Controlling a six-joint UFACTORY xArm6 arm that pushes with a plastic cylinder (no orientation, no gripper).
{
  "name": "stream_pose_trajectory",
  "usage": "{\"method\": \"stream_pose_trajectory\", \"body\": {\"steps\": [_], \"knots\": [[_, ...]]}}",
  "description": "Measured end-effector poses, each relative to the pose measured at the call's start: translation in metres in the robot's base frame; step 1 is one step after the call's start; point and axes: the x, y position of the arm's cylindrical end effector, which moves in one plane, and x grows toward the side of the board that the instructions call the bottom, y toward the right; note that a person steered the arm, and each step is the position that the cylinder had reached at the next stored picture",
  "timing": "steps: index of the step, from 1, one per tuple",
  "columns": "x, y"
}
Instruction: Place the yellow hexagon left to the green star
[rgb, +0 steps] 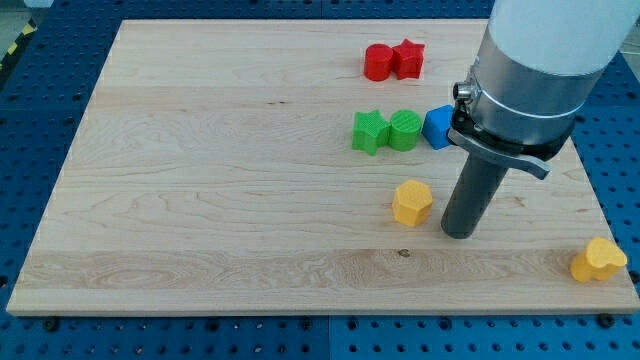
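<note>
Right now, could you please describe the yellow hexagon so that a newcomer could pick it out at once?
Start at the wooden board and find my tip, right of centre. The yellow hexagon sits just to its left in the view, below the green pair. The other yellow block lies far off at the board's bottom right corner and looks more rounded and notched.

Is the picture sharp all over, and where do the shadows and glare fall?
Camera view: lighting is even and soft, with no strong glare on the wooden board. The yellow hexagon and green star look crisp, each casting only a faint shadow. The big pale arm housing at the view's top right looks slightly soft; my tip shows a small dark shadow at its base.
</note>
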Motion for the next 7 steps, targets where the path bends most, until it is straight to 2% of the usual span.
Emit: {"method": "stream_pose_trajectory", "body": {"steps": [4, 6, 7], "knots": [[-0.001, -0.042], [-0.005, -0.018], [-0.035, -0.029]]}}
